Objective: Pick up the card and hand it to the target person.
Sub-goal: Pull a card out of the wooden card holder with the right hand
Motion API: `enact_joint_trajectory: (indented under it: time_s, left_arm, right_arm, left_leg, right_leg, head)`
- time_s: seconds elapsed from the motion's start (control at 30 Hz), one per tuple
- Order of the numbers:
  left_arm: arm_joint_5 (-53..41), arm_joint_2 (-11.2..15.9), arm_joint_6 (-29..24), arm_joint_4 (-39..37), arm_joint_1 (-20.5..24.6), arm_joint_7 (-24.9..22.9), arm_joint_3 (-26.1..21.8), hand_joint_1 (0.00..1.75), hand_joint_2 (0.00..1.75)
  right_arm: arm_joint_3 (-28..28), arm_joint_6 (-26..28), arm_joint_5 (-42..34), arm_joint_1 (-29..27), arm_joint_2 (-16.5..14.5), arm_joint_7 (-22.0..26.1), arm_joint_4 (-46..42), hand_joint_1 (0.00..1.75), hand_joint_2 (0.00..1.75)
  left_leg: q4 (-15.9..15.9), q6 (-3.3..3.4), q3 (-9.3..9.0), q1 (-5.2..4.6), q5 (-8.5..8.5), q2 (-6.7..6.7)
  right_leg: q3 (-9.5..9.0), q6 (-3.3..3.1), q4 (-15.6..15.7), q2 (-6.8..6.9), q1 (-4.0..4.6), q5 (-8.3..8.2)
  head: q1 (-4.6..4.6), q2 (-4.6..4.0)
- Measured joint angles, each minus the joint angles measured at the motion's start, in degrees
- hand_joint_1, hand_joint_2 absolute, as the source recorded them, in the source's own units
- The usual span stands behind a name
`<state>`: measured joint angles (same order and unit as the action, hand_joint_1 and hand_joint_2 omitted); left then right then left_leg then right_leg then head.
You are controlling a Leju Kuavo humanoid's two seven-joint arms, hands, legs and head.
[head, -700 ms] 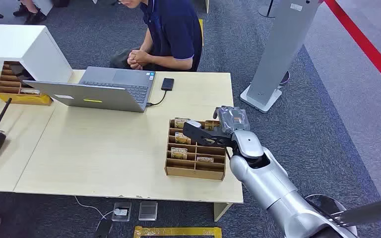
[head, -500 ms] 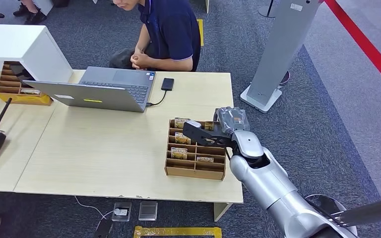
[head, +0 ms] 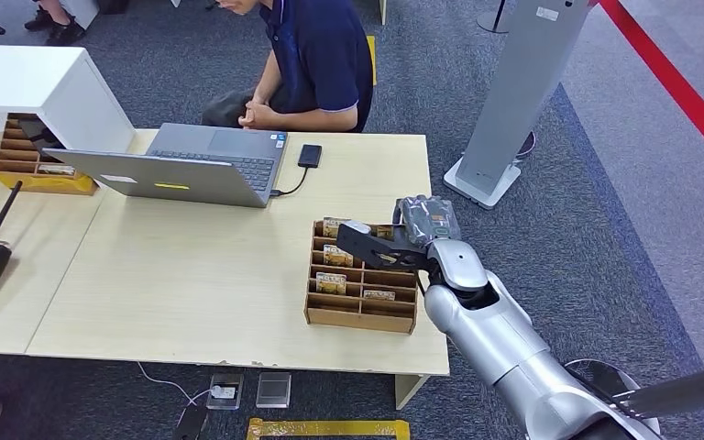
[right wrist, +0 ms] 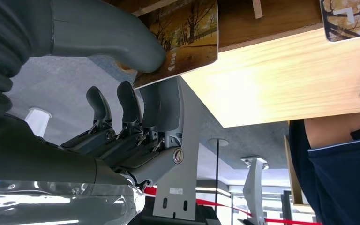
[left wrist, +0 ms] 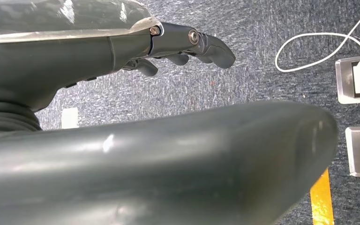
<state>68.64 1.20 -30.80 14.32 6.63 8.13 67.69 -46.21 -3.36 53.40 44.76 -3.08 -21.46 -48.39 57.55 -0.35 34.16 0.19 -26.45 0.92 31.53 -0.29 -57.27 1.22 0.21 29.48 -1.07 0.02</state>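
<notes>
Head view: the right hand (head: 376, 246) reaches over the wooden card rack (head: 363, 313) near the desk (head: 192, 275)'s front right corner. Right wrist view: thumb and fingers (right wrist: 126, 101) pinch a card (right wrist: 187, 33) at its slot. Pick-up underway; next, lift clear, carry towards the seated person (head: 316, 55). Left wrist view: left hand (left wrist: 178, 47) loosely curled, empty

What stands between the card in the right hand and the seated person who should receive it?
Nothing visible blocks the way. The right hand pinches the card over the wooden organizer. Between it and the person lies table with the phone flat on it; the laptop sits low and off to the side.
</notes>
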Motion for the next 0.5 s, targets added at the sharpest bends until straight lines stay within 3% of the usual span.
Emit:
enact_joint_trajectory:
  time_s: [0.23,0.5]
  left_arm:
    - [-0.03,0.00,-0.04,0.00,0.00,0.00,0.00,0.00,0.00]
    - [-0.03,0.00,-0.09,0.00,-0.01,-0.02,0.00,0.00,0.00]
  right_arm:
    - [0.00,0.25,-1.21,-0.01,-0.06,0.67,0.00,1.58,1.75]
    - [0.25,0.73,-3.62,-0.08,0.04,0.89,-1.03,1.57,1.75]
  left_leg:
    - [0.00,0.00,0.00,0.00,0.00,0.00]
    - [0.00,0.00,0.00,0.00,0.00,0.00]
  right_leg:
    - [0.00,0.00,0.00,0.00,0.00,0.00]
    - [0.01,0.00,0.00,0.00,0.00,0.00]
  head:
    - [0.00,0.01]
    - [0.00,0.01]
